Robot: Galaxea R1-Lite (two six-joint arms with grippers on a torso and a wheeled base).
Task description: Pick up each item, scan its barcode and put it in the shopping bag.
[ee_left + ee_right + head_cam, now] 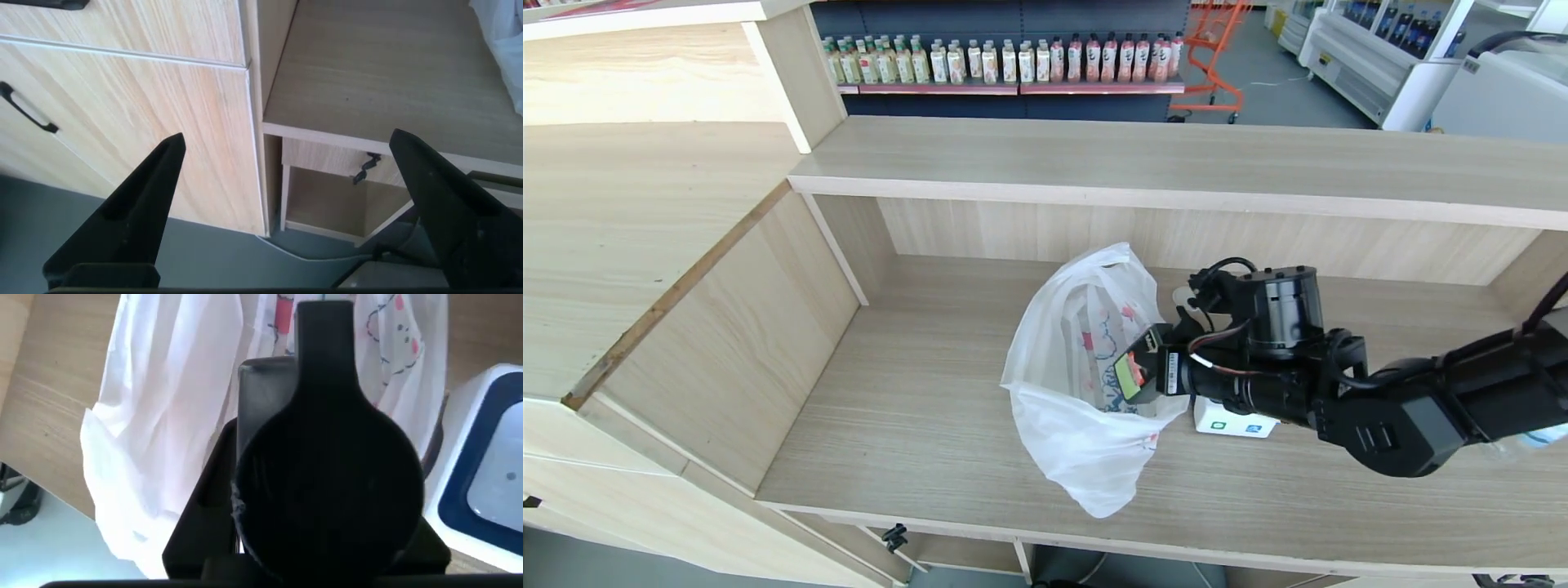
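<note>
A white plastic shopping bag [1078, 425] stands open on the lower wooden counter [915, 425], with red and blue print showing on it. My right gripper [1156, 367] is at the bag's mouth, shut on a dark item [1134, 376] with a green and red label. In the right wrist view that dark item [327, 474] looks round with a narrow neck, held against the bag [163, 416]. My left gripper [286, 139] is open and holds nothing, raised higher than the counter top.
A white scanner box [1233, 425] with a blue top [490, 482] sits on the counter just right of the bag, under my right wrist. A raised ledge [1176, 163] runs behind, and a wooden side panel [727, 343] closes the left. Cabinet doors [122, 98] lie below.
</note>
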